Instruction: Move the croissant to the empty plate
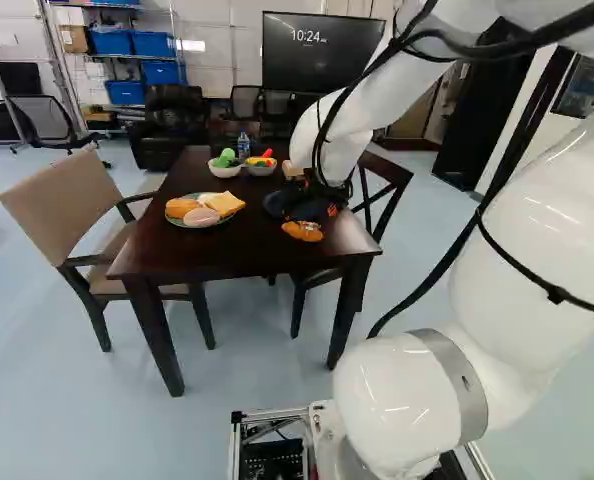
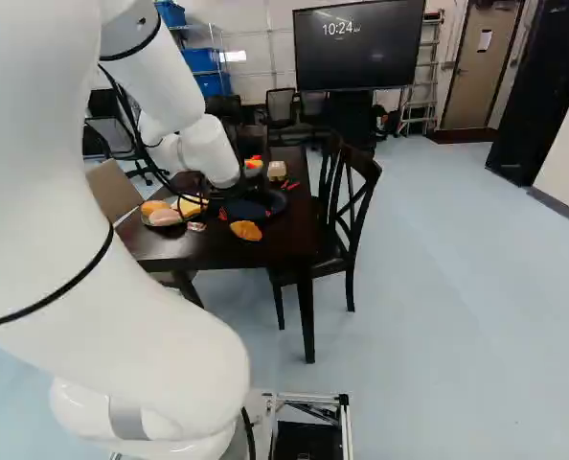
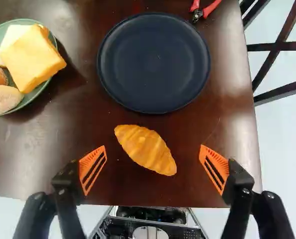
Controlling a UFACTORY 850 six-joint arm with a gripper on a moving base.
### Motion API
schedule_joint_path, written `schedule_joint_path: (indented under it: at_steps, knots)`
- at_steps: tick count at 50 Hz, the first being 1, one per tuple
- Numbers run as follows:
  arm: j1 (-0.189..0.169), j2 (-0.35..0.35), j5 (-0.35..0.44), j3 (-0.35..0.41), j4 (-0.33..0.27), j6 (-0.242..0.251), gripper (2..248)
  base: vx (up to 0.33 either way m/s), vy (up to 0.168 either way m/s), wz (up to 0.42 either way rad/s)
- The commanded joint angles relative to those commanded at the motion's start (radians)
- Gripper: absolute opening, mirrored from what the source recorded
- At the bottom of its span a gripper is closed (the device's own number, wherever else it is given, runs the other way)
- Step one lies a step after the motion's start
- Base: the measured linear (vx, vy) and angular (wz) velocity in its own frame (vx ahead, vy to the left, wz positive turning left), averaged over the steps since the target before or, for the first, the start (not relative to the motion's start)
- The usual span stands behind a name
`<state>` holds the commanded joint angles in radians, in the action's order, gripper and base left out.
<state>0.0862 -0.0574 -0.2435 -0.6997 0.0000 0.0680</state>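
My gripper (image 2: 244, 211) hangs low over the table's near part in the right base view, close to the croissant (image 2: 246, 230). In the wrist view the gripper (image 3: 153, 149) is open wide, one orange pad off each side of the croissant (image 3: 146, 149), neither touching it. The croissant lies slanted on bare dark wood. Just ahead of it, separated by a narrow strip of table, is the empty dark blue plate (image 3: 153, 62).
A green plate (image 3: 24, 105) of bread-like food stands beside the dark plate. Red-handled pliers (image 3: 204, 11) lie beyond it on the table (image 3: 88, 129). Farther back are two bowls (image 1: 224, 170). Chairs (image 1: 72, 205) flank the table, one (image 2: 350, 206) near its right edge.
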Motion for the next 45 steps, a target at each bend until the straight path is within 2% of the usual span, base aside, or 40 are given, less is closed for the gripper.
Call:
schedule_joint_path:
  at_steps: [17,25,45]
  knots:
    - [-0.003,-0.018,-0.174,-0.033,0.000,0.177,247,0.000,0.000,0.000]
    - [-0.004,-0.003,-0.246,-0.048,0.000,0.259,247,0.000,0.000,0.000]
    - [-0.007,0.035,-0.373,-0.086,0.000,0.469,247,0.000,0.000,0.000]
